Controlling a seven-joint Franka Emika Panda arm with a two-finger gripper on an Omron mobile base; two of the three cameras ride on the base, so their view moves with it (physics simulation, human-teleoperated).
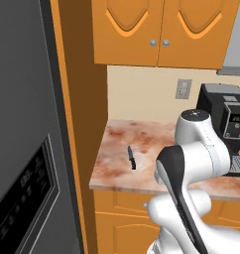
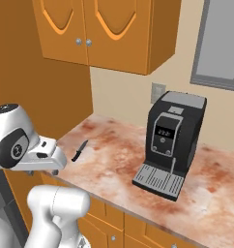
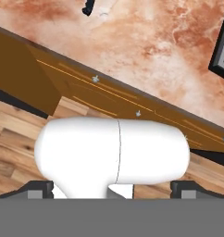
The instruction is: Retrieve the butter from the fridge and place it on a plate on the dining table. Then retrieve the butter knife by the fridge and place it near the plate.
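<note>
You were at the knife-retrieval step: the butter knife (image 1: pixel 131 157) lay on the counter (image 2: pixel 124 160) beside the fridge (image 1: pixel 23 149). Gripper opening could not be determined. Next, you needed to descend over its handle.

Marbled countertop (image 3: pixel 146 41) above orange drawer fronts (image 3: pixel 109 99), dark knife handle (image 3: pixel 88 7) at top edge

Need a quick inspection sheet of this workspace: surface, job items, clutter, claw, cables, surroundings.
Surface: marbled reddish counter, beside the fridge.
Job's things: butter knife lies flat on the counter near its fridge end, apart from everything else. Fridge door is shut.
Clutter: black coffee machine on the counter.
Claw: finger tips at the bottom of the hand view, above the wooden floor; open or shut cannot be told.
Cables: nothing seen.
Surroundings: orange wall cabinets, wall outlet, drawers below.
</note>
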